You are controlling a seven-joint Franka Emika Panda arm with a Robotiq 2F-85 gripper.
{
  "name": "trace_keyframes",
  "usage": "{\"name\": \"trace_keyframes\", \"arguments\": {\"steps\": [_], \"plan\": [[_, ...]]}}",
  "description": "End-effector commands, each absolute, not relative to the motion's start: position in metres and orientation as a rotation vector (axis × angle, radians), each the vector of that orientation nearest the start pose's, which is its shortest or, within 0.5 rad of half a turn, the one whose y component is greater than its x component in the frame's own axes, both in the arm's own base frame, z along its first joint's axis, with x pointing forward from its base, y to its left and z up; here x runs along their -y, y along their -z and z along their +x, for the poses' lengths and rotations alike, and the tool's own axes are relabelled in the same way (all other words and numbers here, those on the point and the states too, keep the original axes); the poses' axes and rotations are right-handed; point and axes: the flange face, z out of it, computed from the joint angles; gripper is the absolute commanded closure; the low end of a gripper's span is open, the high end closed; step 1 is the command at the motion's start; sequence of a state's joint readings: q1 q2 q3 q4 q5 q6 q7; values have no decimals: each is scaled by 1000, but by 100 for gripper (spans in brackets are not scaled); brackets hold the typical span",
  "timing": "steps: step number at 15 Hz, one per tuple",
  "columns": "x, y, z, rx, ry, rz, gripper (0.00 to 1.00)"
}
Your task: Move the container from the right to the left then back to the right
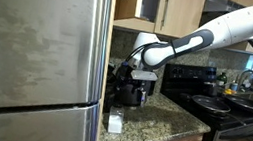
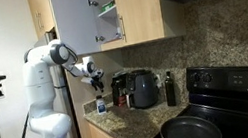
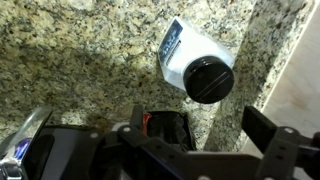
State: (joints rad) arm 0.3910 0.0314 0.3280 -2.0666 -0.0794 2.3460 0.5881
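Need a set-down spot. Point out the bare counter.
Bare granite counter lies between the container and the stove, in front of the air fryer. The wrist view shows more bare granite beside the container. Crowded: the back around the air fryer, and the stove with its pans.

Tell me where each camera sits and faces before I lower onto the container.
Exterior view: by the fridge, facing along the counter to the stove; shows the arm and gripper near the container.
Exterior view: at the stove end, facing back along the counter; shows the robot's base, arm, gripper.
Wrist view: faces down at the container on the counter; open jaws at the bottom edge.
Shared: both exterior views show the air fryer and container.
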Motion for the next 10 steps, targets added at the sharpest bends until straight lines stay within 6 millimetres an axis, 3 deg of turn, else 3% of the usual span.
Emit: {"name": "trace_keyframes", "arguments": {"steps": [1, 3, 4, 6, 8, 10], "plan": [[-379, -444, 436, 263, 348, -2995, 0], [-379, -445, 436, 261, 348, -2993, 0], [-386, -415, 428, 271, 307, -3044, 0], [-401, -383, 425, 324, 263, -3058, 0], [-415, -353, 421, 378, 219, -3067, 0], [-419, -337, 418, 391, 245, -3063, 0]]}}
